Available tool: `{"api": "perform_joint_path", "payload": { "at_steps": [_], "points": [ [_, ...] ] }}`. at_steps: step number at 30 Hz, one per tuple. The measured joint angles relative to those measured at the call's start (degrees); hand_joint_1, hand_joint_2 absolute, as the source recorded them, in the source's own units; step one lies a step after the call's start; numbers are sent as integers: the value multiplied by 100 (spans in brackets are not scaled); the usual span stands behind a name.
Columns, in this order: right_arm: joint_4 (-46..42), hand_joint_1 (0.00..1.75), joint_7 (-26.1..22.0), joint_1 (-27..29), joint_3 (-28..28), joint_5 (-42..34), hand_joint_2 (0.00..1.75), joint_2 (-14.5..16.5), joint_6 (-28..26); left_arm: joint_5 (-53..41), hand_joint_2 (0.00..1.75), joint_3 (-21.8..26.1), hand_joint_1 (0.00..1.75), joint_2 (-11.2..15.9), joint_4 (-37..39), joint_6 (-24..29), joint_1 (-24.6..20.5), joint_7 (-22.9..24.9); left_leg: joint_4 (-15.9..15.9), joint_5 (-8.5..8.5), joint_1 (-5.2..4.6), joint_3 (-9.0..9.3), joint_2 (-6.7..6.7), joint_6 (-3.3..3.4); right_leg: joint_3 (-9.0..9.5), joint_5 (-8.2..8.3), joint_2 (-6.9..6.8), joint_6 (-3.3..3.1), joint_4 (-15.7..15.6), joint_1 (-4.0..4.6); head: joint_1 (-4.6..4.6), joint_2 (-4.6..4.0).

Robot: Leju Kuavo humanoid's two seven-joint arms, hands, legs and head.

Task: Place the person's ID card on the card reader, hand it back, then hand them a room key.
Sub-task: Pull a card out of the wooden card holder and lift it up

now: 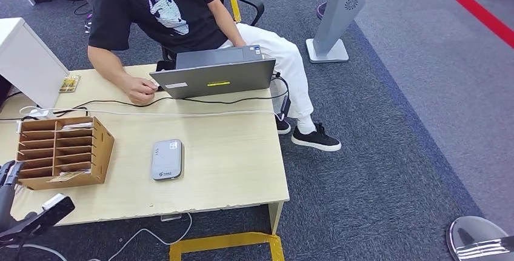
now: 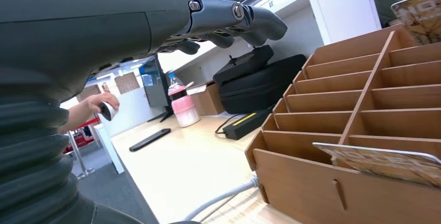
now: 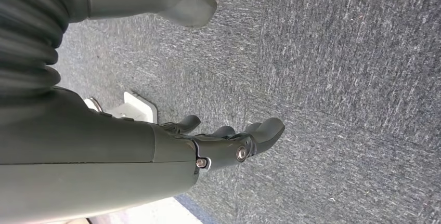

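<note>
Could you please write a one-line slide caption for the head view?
A seated person works at a laptop while the grey card reader and wooden slotted rack wait on the desk.

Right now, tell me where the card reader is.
In the head view the grey card reader lies flat on the wooden table, just right of the wooden slotted organizer and nearer the robot than the laptop.

even, bright indoor light, soft shadows; wrist views blur up close, ceiling lights glaring behind.
</note>
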Motion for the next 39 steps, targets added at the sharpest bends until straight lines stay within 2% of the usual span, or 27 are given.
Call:
{"api": "perform_joint_path", "payload": {
  "at_steps": [22, 30, 39],
  "points": [
    [-3, 0, -25, 4, 1, 69, 175, -27, 16, -175, 175, 49, 0, -336, 485, 115, -408, -45, 0, 0, 0, 0, 0, 0, -1, 1, 0, 1, 0, 0, 0, 0],
    [-3, 0, -93, 3, 9, 123, 175, -40, 7, -493, 175, 40, 0, -638, 991, 630, -857, -75, 1, 0, -1, 1, -1, 0, 0, 4, -1, 1, -1, 0, 0, 0],
    [-3, 0, -102, 11, 11, 150, 175, -42, 7, -560, 175, 39, 0, -855, 1393, 738, -1142, -99, 2, 0, -1, 1, 1, 0, -1, 3, 1, 1, -1, -1, 0, 0]
  ]
}}
